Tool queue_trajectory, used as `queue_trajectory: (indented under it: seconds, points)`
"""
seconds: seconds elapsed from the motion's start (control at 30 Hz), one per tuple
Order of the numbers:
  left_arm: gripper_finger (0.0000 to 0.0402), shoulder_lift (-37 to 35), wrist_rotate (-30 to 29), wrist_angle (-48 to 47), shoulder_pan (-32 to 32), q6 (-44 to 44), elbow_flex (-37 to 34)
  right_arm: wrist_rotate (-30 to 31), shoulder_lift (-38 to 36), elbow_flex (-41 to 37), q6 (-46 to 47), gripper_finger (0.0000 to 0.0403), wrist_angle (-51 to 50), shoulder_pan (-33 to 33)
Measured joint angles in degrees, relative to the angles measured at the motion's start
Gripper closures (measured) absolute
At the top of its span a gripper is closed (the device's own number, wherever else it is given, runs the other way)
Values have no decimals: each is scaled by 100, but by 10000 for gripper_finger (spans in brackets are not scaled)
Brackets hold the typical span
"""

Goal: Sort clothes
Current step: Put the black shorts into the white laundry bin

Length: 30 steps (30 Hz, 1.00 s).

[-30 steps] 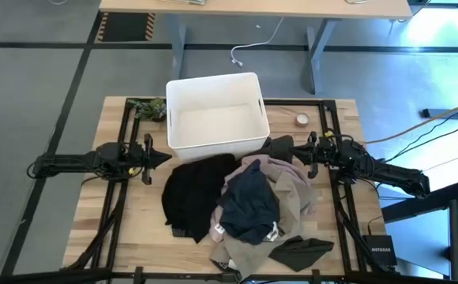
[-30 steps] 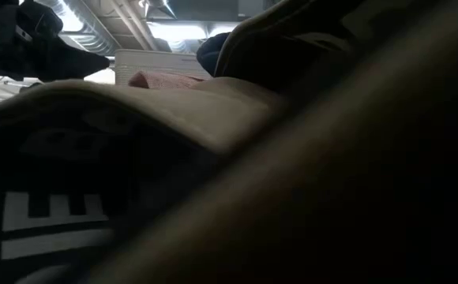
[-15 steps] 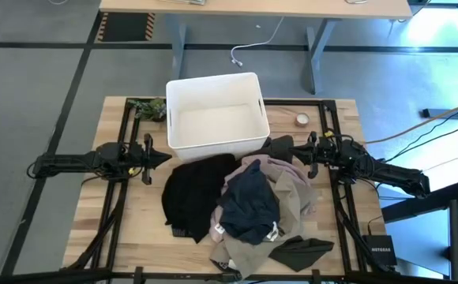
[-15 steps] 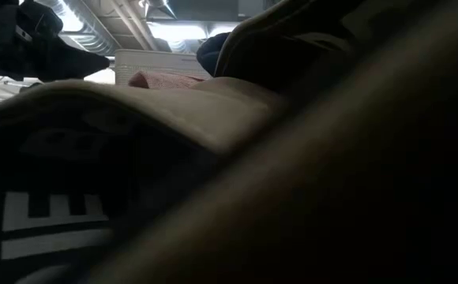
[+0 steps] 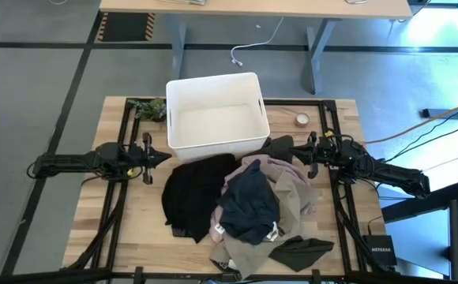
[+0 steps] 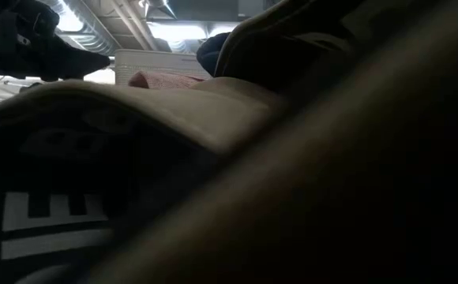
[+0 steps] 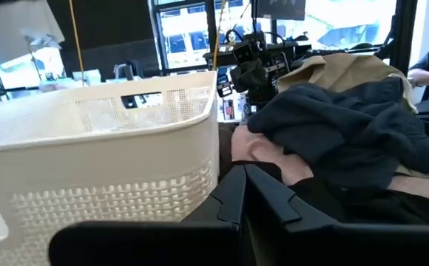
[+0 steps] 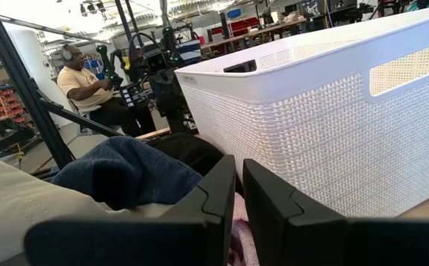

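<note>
— So, from above, where are you?

— My left end effector (image 5: 159, 155) waits at the left edge of the heap, fingers nearly together and holding nothing. My right end effector (image 5: 298, 155) sits at the heap's right edge, also drawn close and empty. Between them lies the pile of soft fabric clothes (image 5: 241, 201) on the wooden worktop (image 5: 335, 237), just in front of the white rectangular plastic bin (image 5: 215, 110): a black garment (image 5: 193, 193) on the left, a navy blue one (image 5: 249, 203) on top, dusty pink (image 5: 272, 167) and beige-tan (image 5: 296, 201) beneath, and a dark olive-grey piece (image 5: 300, 251) apart at the front.

— And the low view?

— Fabric smothers the lens; little else is readable.

— Your wrist cameras?

— My left wrist view shows the bin wall close by and navy folds draped over pink. My right wrist view shows the bin again, with navy cloth beside it.

— What could go wrong?

— I judge the layers are tangled, so one pinch may drag two garments. Reaching from both sides, my arms could also crowd each other or knock the bin.
</note>
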Motion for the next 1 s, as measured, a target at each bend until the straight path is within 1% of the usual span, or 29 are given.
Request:
queue_trajectory:
  seconds: [0.2,0.27,0.4,0.5,0.6,0.7,0.8,0.9,1.0]
  points:
    - [398,0,-3,-2,0,-768,-1,0,1,2,0,356,0,0]
    - [398,2,-3,43,0,-842,-1,0,0,1,0,356,0,0]
    - [398,2,69,372,0,-735,92,0,1,0,1,356,0,0]
    - [399,12,257,412,-12,-433,459,0,1,2,2,356,11,0]
    - [400,223,315,428,-87,-168,918,-60,1,1,179,356,20,2]
    - [401,762,336,443,-276,124,1483,-183,1,0,983,356,107,2]
    - [401,1630,334,408,-533,444,2129,179,-1,2,1538,356,243,2]
    - [401,2753,286,240,-825,750,2894,392,-1,0,1510,356,358,2]
    - [401,3938,-97,-228,-1178,833,3674,475,1,1,1329,356,369,2]
